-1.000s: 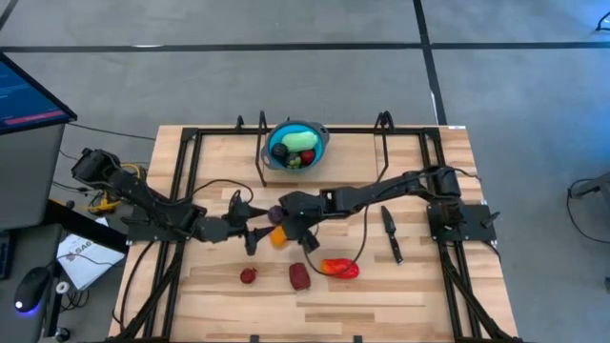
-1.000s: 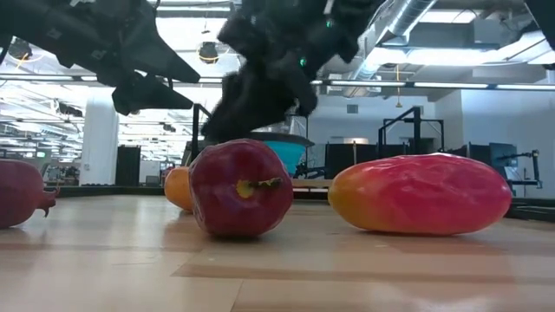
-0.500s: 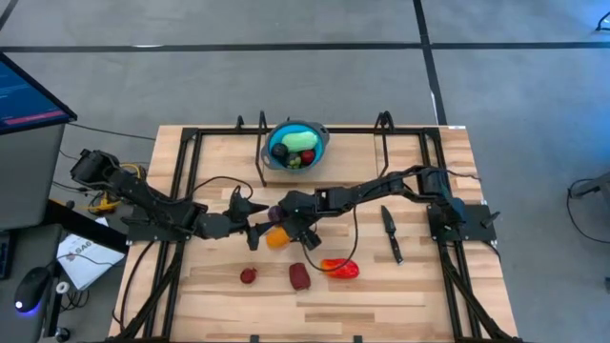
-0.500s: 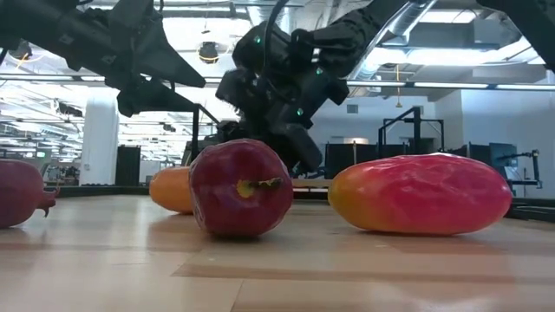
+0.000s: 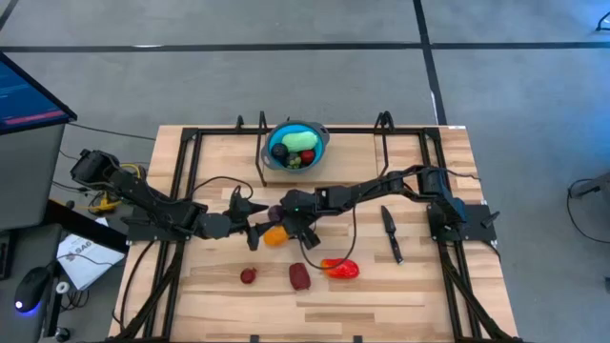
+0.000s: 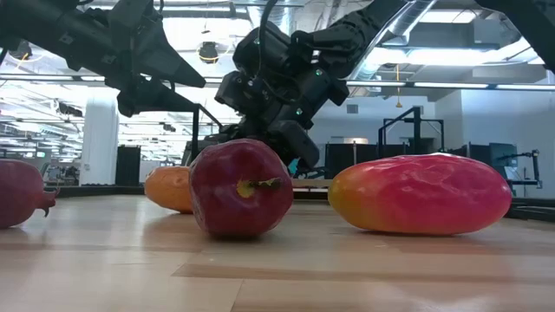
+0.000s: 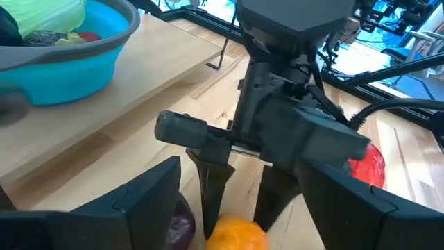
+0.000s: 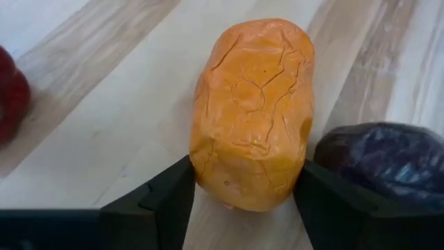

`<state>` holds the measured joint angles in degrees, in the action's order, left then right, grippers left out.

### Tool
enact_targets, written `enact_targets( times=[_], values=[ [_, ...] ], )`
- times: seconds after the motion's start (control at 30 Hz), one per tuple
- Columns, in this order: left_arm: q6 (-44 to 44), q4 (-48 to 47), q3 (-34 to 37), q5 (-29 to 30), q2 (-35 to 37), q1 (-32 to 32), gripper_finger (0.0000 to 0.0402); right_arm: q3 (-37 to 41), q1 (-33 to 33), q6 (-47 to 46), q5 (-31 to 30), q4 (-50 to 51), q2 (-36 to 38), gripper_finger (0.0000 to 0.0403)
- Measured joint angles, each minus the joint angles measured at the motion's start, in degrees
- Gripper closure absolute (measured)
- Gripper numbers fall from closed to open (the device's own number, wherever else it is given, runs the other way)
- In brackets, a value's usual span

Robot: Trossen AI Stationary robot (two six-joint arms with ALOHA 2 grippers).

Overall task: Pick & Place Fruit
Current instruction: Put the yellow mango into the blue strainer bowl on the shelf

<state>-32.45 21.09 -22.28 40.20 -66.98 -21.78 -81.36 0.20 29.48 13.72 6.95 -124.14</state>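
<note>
An orange fruit point(image 8: 253, 114) lies on the table mid-board point(image 5: 274, 235), with a purple fruit point(image 8: 388, 163) beside it. My right gripper point(image 8: 244, 201) is down at the orange fruit, one finger on each side of it point(image 6: 277, 130). My left gripper point(image 5: 246, 226) is open and hovers just left of the orange fruit, facing the right gripper point(image 7: 277, 132). A maroon fruit point(image 6: 240, 188), a red-orange one point(image 6: 422, 193) and a small red one point(image 5: 248, 275) rest on the near boards. The blue bowl point(image 5: 297, 145) holds green, red and dark pieces. My right gripper has the orange fruit's end nearer the wrist point(image 8: 243, 187) between its two fingers point(image 8: 156, 198), one on each side. The fingers come from above, slanting down from the table's right. The fruit lies lengthwise along the fingers, resting on the table.
A black tool point(image 5: 391, 232) lies on the right part of the table. Black frame rails point(image 5: 181, 181) run along the table's sides and far edge. Cables trail over the boards between the arms. Bare wood lies along the near edge point(image 5: 381, 300).
My right gripper has come down and a little toward the table's left, settling around the orange fruit. The orange fruit has shifted slightly toward the left. My left gripper has stayed nearly still.
</note>
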Motion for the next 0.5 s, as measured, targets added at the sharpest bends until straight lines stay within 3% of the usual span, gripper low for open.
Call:
enact_targets(
  times=[0.13, 0.3, 0.4, 0.5],
  values=[
    [-1.72, -0.39, 0.00, -6.66, 0.24, -0.04, 0.0117, 0.00, -0.37, -3.70, -0.01, 0.56, 0.10, 0.0195],
    [-12.39, -7.80, -0.07, -18.64, 0.05, -1.64, 0.0117, 0.00, -0.41, -6.84, -0.02, 1.80, 0.35, 0.0149],
    [-17.59, -13.34, 0.00, -19.23, -2.12, -2.93, 0.0117, 0.00, -0.39, -8.01, -0.02, 0.30, 0.31, 0.0120],
    [-18.55, -12.74, 0.18, -18.59, -5.81, -3.11, 0.0117, 0.00, -0.23, -8.57, -0.02, -0.76, 0.16, 0.0106]
  ],
)
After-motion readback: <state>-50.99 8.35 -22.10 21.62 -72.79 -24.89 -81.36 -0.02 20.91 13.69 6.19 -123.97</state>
